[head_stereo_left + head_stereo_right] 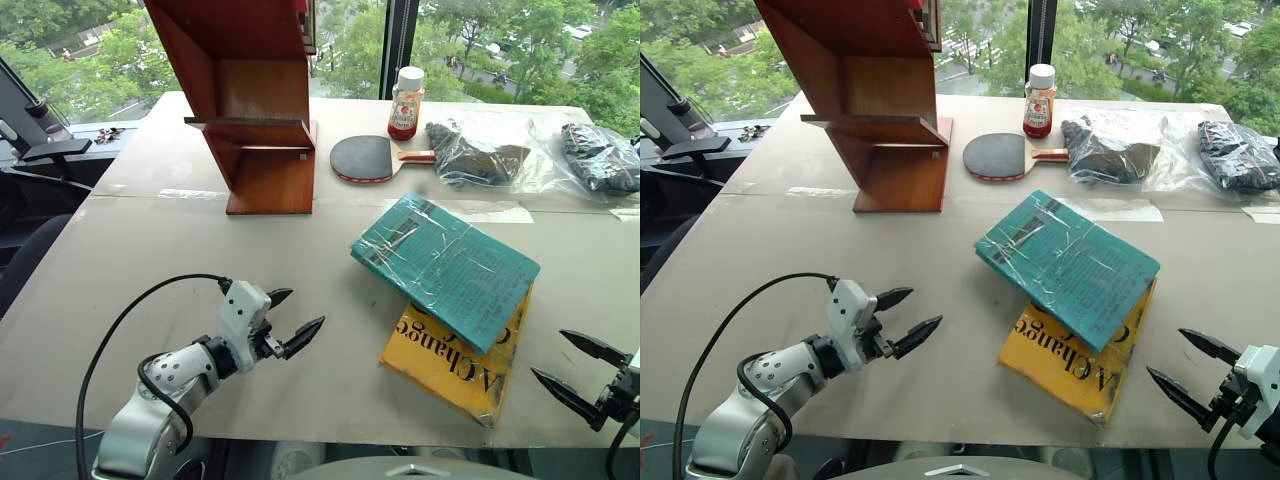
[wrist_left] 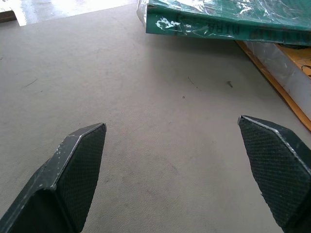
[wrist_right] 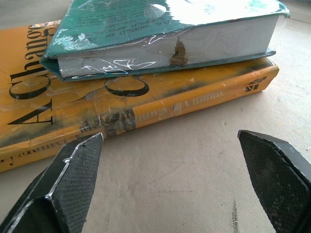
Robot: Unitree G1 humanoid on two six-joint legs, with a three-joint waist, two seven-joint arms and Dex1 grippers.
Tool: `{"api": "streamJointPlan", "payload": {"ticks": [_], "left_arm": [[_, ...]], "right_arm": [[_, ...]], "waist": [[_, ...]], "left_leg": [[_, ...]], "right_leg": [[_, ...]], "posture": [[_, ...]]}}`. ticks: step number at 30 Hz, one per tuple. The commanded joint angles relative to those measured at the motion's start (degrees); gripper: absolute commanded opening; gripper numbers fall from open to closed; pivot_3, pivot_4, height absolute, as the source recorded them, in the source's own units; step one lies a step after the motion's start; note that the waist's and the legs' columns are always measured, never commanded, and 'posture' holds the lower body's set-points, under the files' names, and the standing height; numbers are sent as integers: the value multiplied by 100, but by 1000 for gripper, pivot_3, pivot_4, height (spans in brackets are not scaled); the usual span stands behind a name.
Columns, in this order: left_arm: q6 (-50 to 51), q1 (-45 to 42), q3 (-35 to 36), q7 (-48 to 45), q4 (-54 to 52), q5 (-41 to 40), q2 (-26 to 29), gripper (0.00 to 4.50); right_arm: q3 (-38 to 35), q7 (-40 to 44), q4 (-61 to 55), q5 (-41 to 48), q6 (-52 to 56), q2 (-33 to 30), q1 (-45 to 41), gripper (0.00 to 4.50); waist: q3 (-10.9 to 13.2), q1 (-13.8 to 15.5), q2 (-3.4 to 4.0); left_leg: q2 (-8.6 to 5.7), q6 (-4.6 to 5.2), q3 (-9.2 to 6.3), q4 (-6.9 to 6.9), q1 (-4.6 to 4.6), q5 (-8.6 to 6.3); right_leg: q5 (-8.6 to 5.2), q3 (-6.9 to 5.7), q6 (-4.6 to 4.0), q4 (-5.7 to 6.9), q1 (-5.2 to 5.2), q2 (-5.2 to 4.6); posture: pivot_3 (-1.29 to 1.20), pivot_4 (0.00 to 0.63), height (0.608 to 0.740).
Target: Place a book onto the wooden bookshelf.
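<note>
Teal-green plastic-wrapped book (image 1: 445, 268) lies flat atop yellow book w/ black lettering (image 1: 455, 362), mid-right on grey counter (image 1: 150, 260). Reddish-brown slanted wooden bookshelf (image 1: 255, 110) at back. Left claw (image 1: 296, 318) & right claw (image 1: 575, 372) both wide, empty, near counter's front edge.

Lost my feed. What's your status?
Left gripper and right gripper open, empty. Book lies on yellow book. Bookshelf unobstructed.

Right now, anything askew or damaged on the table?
The book lies skewed on top of the yellow book, overhanging its far edge. Its plastic wrap is torn on the page side. The wooden bookshelf stands upright.
</note>
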Motion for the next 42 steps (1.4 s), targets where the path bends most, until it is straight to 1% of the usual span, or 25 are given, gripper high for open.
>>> {"api": "streamJointPlan", "payload": {"ticks": [1, 4, 9, 17, 21, 29, 38, 40, 42], "left_arm": [[-475, 67, -36, -115, 30, 158, 7, 4500], [-857, 173, -43, -275, 210, 219, -38, 4500], [-991, 104, -94, -305, 302, 261, -63, 4500], [-670, -72, -111, -296, 195, -1, -38, 4500], [-367, -131, -142, -275, 101, -287, -105, 4500], [100, -148, -212, -306, 47, -816, -199, 4500], [-370, 70, -338, -731, 912, -823, -588, 4500], [-307, 120, -239, -796, 1142, -1030, -723, 4500], [182, 103, -148, -913, 1395, -1507, -773, 4500]], "right_arm": [[-111, 69, -33, 161, -67, -122, -35, 4401], [-146, 98, -2, 263, 5, -165, -95, 4401], [-130, 89, 57, 292, -15, -203, -133, 4401], [-187, 69, -8, 376, -13, -215, -104, 4401], [-225, 30, -132, 431, -1, -215, -63, 4401], [-374, -117, -668, 608, 164, -194, 187, 4401], [-805, -313, -1546, 1099, 642, -214, 680, 4401], [-880, -351, -1795, 1251, 792, -226, 804, 4401], [-921, -444, -2068, 1400, 955, -245, 875, 4401]], "waist": [[0, 1, 0], [-1, -11, 2], [-1, 12, 2], [-1, 1, 2], [-2, 1, 3], [-2, 2, 4], [-6, 0, 8], [-12, 3, 13], [-23, 2, 22]], "left_leg": [[0, 0, 0, 0, 0, 0], [-1, 0, 4, 0, 0, 0], [-1, 0, 0, 0, 0, 0], [-1, 0, 1, 0, -1, 0], [-1, 0, 1, 0, 0, 0], [-1, 0, 0, 0, 0, 0], [-2, 0, -1, 0, 1, 0], [-2, 0, -1, 0, 0, 0], [-2, 0, -1, 0, 1, 0]], "right_leg": [[0, 0, 0, 0, 0, 0], [0, 2, 0, -1, 0, -1], [0, 0, 0, -1, 0, -1], [0, 0, 0, 1, 1, -1], [0, 0, 0, 1, 1, -1], [0, 0, 0, 3, 1, 0], [0, 0, 0, 3, 0, 1], [0, 0, 0, 3, 1, -1], [-1, 0, 1, 3, 1, -1]], "posture": [[0, 150, 740], [0, 150, 740], [0, 150, 740], [0, 150, 740], [0, 150, 740], [0, 150, 740], [0, 150, 740], [0, 150, 740], [0, 150, 740]]}}
